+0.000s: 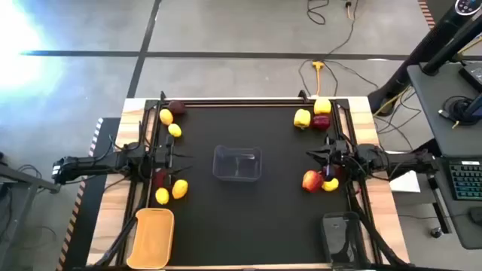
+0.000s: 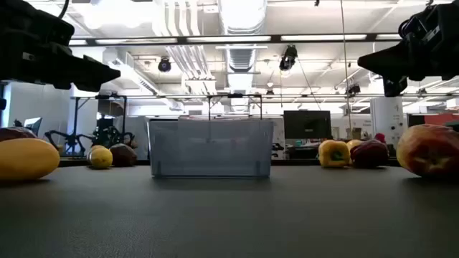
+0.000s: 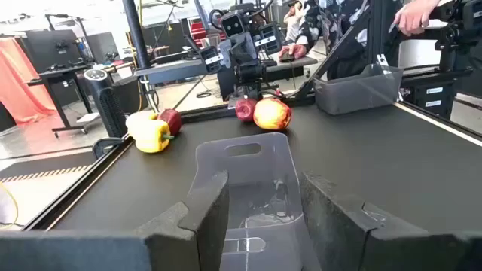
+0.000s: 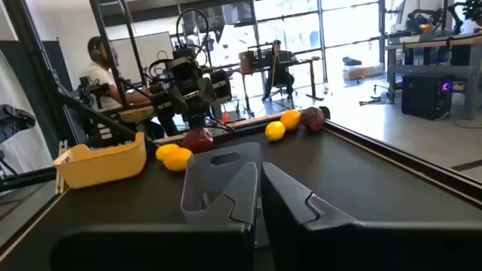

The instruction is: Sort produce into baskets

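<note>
A clear plastic bin (image 1: 237, 163) stands at the mat's middle, a yellow-orange bin (image 1: 153, 237) at the near left and a dark bin (image 1: 340, 237) at the near right. Lemons (image 1: 170, 123) and a dark-red fruit (image 1: 178, 108) lie at the far left. More lemons (image 1: 172, 193) and a dark-red fruit (image 1: 160, 177) lie at the near left. Yellow peppers (image 1: 311, 112) and a dark-red fruit (image 1: 321, 122) lie at the far right. A red-yellow fruit (image 1: 312, 181) lies at the near right. My left gripper (image 3: 263, 188) hovers open left of the clear bin. My right gripper (image 4: 258, 173) hovers shut right of it.
Arm bases and cables stand along the table's left and right edges. A yellow fruit (image 1: 330, 184) and a dark-red one (image 1: 331, 172) lie under my right arm. The mat between the bins and the produce heaps is bare. People sit at desks beyond the table.
</note>
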Action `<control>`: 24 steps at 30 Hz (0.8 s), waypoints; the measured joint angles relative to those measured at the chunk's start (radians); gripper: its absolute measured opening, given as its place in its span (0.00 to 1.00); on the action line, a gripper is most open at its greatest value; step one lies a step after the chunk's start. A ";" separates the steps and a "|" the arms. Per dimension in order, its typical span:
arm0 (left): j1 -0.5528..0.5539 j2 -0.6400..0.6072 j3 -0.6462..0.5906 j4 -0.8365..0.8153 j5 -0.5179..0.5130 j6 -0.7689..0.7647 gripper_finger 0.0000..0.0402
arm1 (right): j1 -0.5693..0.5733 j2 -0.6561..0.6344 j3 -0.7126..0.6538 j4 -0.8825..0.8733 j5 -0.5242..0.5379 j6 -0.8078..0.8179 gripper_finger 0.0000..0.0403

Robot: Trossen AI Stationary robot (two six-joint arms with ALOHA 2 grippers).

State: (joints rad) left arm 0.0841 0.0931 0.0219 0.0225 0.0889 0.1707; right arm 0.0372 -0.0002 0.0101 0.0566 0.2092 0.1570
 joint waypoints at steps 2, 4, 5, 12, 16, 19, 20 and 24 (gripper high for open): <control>0.000 0.000 0.000 0.000 0.000 0.000 0.36 | 0.000 0.000 0.000 0.000 0.000 0.000 0.03; 0.000 0.000 0.000 0.000 0.000 0.000 0.36 | 0.000 0.000 0.000 0.000 0.000 0.000 0.03; 0.000 0.000 0.000 0.000 0.000 0.000 0.36 | 0.000 0.000 0.000 0.000 0.000 0.000 0.03; 0.000 0.000 0.000 0.000 0.000 0.000 0.36 | 0.004 0.000 0.000 0.000 0.000 0.000 0.03; 0.000 0.000 0.000 0.000 0.000 0.000 0.36 | 0.034 0.000 0.000 0.000 0.000 0.000 0.03; 0.000 0.000 0.000 0.000 0.000 0.000 0.36 | 0.073 0.000 0.000 0.000 0.000 0.000 0.03; 0.000 0.000 0.000 0.000 0.000 0.000 0.36 | 0.088 0.000 0.000 0.000 0.000 0.000 0.03; 0.000 0.000 0.000 0.000 0.000 0.000 0.36 | 0.120 0.000 0.000 0.000 -0.001 0.000 0.03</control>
State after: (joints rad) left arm 0.0841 0.0933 0.0219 0.0223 0.0891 0.1707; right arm 0.1569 0.0002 0.0101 0.0566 0.2081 0.1570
